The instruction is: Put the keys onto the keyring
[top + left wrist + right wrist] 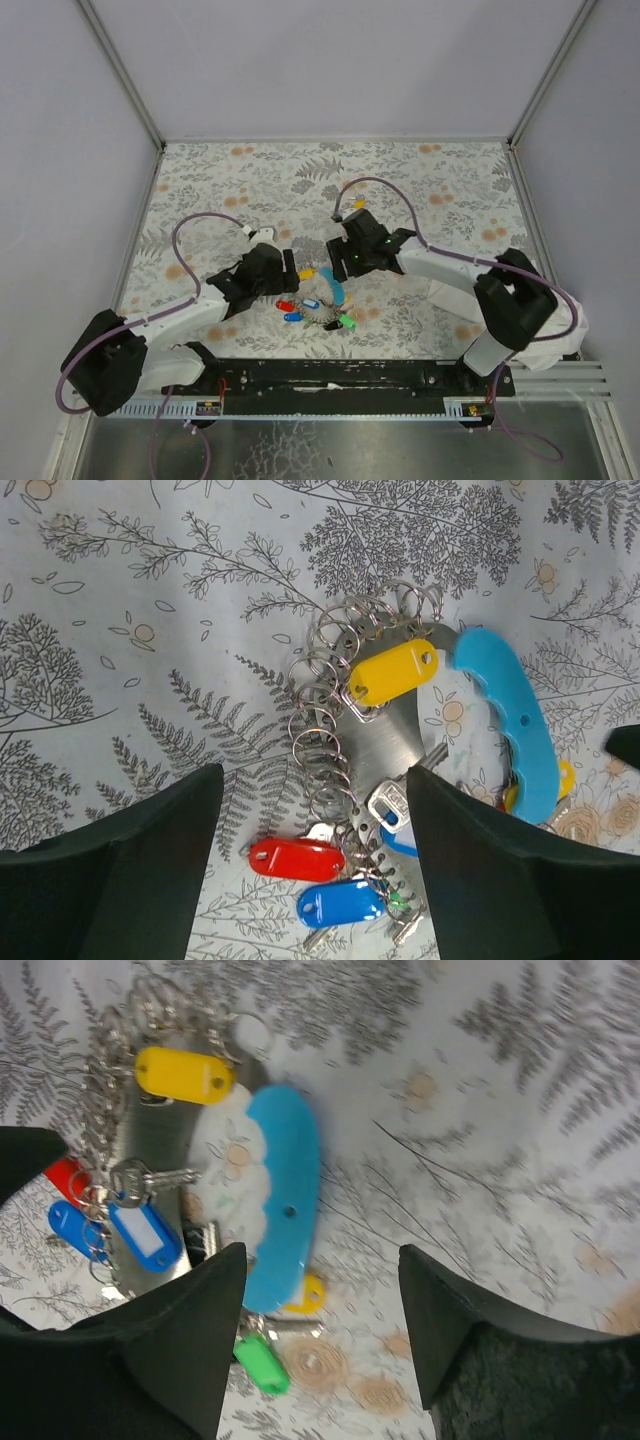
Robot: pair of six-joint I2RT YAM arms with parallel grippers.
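One green key (262, 1363), clearest from right wrist

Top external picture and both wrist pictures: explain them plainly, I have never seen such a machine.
These are two robot arms bolted at the table's near edge. The top picture looks down from above and behind them; the other two come from cameras on each wrist, their claw fingers showing at the bottom. On the patterned table lies a bunch of metal rings with a blue handle and a yellow tag, a red tag, a blue tag and a green tag. The left claw and right claw hang open over it, holding nothing.
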